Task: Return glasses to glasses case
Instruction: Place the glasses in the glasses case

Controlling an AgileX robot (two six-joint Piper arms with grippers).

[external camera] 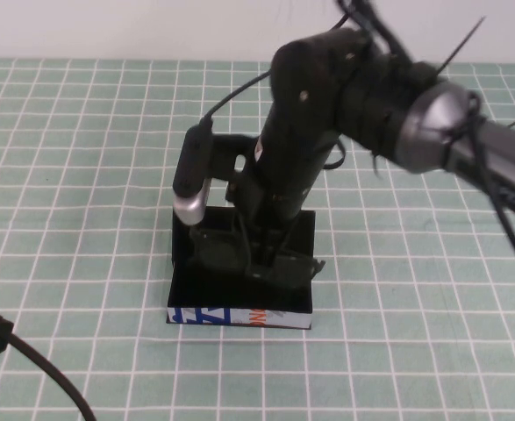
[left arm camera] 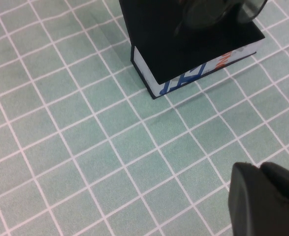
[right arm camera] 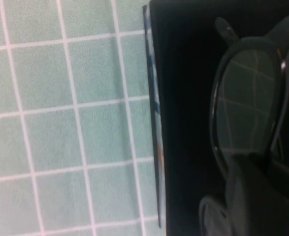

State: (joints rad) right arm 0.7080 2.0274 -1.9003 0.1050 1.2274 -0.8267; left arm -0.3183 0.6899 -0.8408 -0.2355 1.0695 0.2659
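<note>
At the near left corner of the desk (external camera: 82,175), the left pincer (left arm camera: 267,196) is hanging parked, and it is shut. At the middle, the right arm is reaching down steeply, its right pincer (external camera: 261,254) pinching the glasses (external camera: 253,254) over the open glasses case (external camera: 239,316). The placing step seems to be underway; next, the glasses are needing lowering flat onto the lining, then release.
</note>
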